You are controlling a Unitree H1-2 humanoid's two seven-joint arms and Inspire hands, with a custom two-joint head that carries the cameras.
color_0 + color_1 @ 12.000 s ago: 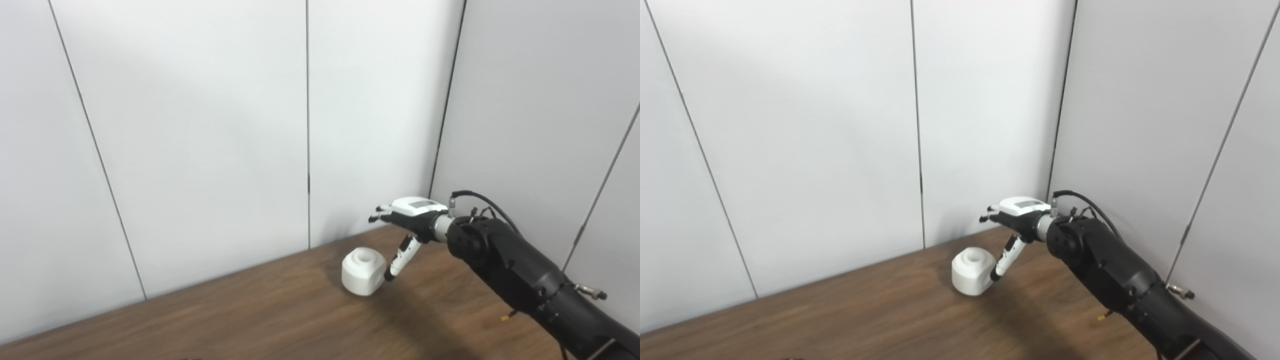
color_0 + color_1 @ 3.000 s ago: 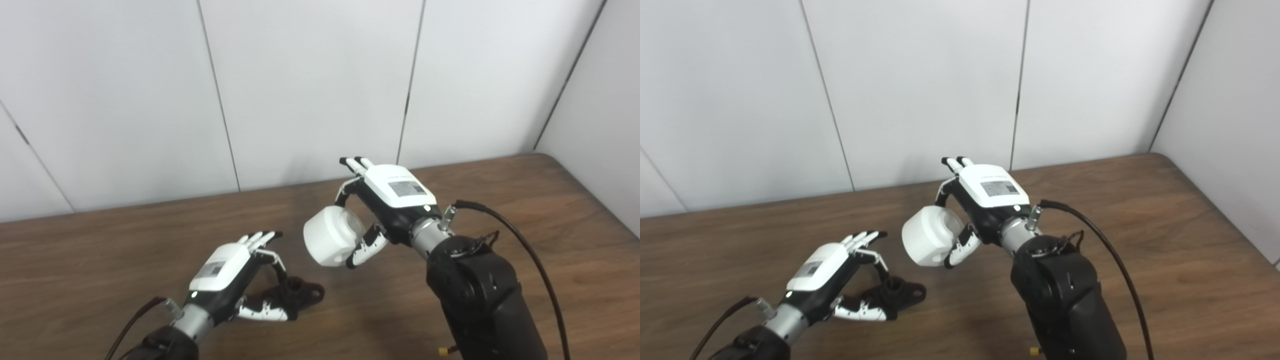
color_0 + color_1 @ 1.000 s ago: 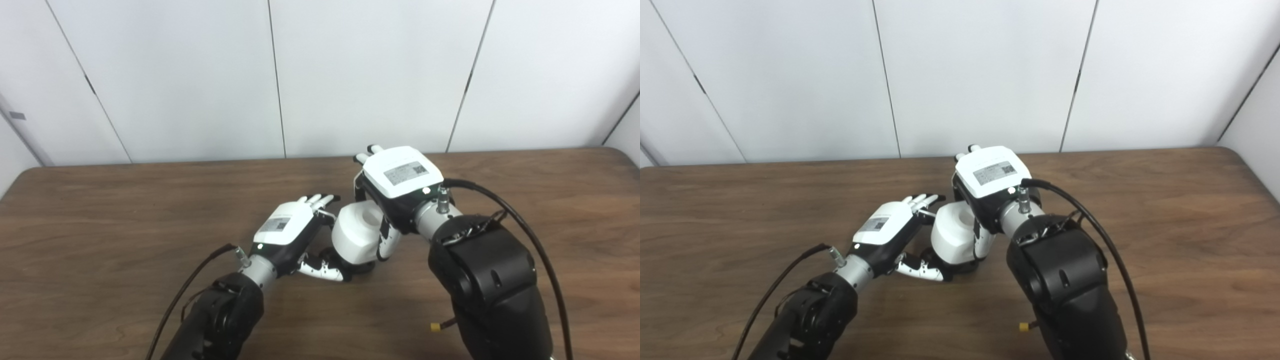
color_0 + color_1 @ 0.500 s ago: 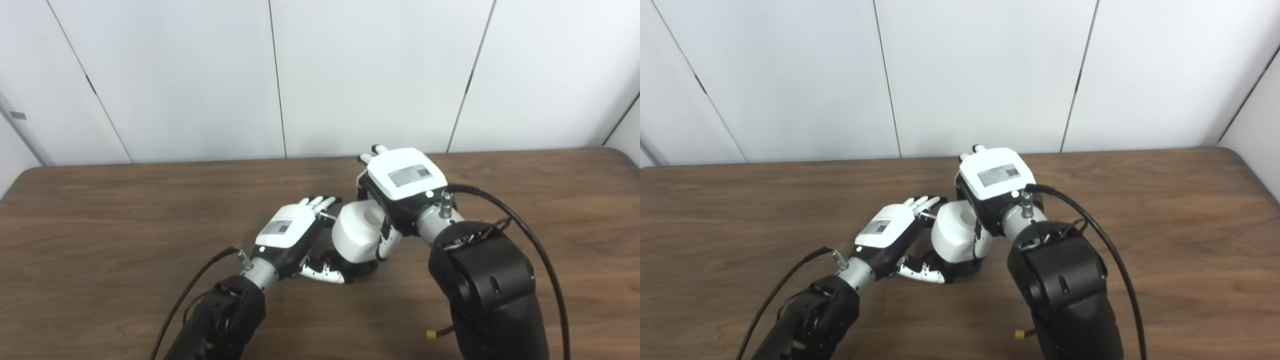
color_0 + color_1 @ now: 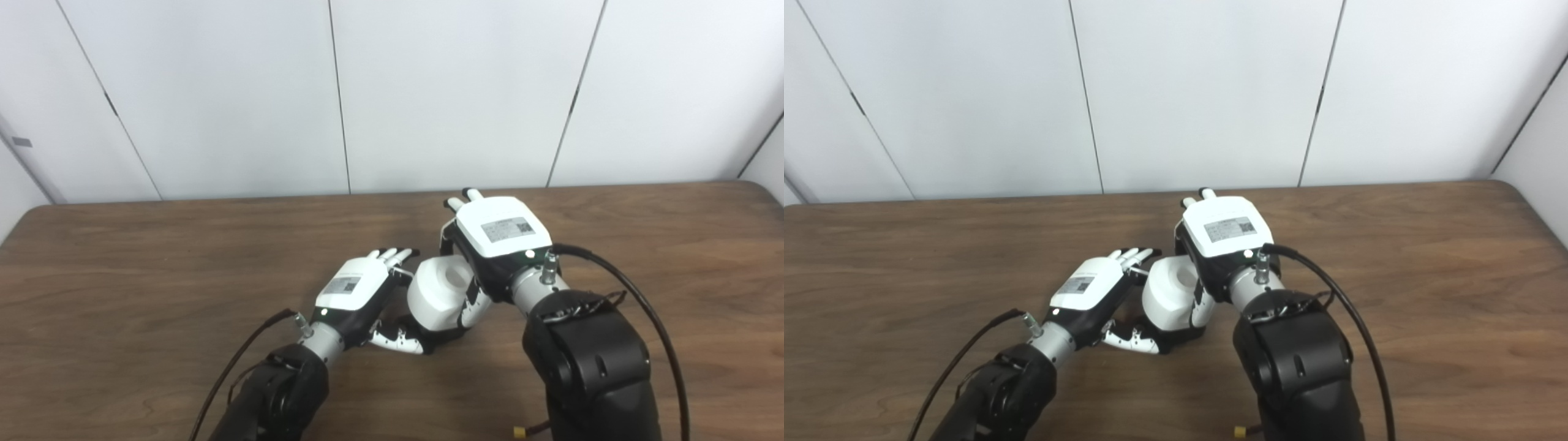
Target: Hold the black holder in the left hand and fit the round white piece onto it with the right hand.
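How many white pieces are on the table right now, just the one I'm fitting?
1. The round white piece is in the right hand, sitting over the black holder that the left hand grips. The arms could hide others.

Mid-table cluster: both robot hands meet at the centre of the table (image 5: 122, 257), wall panels behind.

Left robot hand (image 5: 355, 294) sits just left of the round white piece (image 5: 436, 300); right robot hand (image 5: 499, 245) is over its right and rear side, fingers around it. The piece sits on top of the black holder (image 5: 438, 338) (mostly hidden beneath), which lies at the left thumb (image 5: 398, 340), nearer the front edge.
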